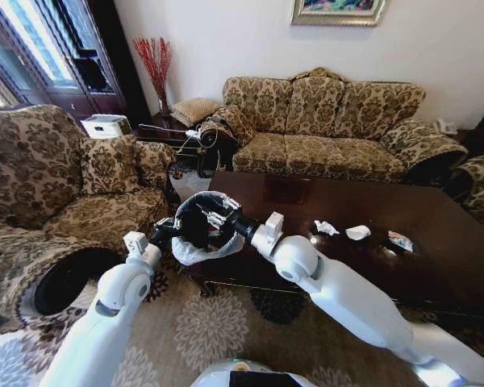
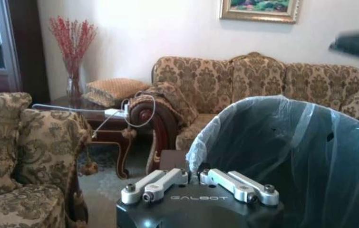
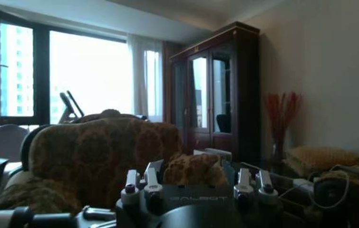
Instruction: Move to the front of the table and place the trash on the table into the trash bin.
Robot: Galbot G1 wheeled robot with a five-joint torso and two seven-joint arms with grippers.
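The left gripper (image 1: 163, 233) has its jaws clenched on the rim of the small round black trash bin lined with a translucent white bag (image 1: 195, 242), held at the dark glossy surface's (image 1: 306, 197) corner. The right gripper (image 1: 223, 218) hangs over the bin mouth, jaws released. Crumpled white tissues (image 1: 326, 227) lie on the robot's right, nearer the right arm.

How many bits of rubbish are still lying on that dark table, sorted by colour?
White crumpled tissues: 2
Colourful wrapper: 1
Total: 3 on the table
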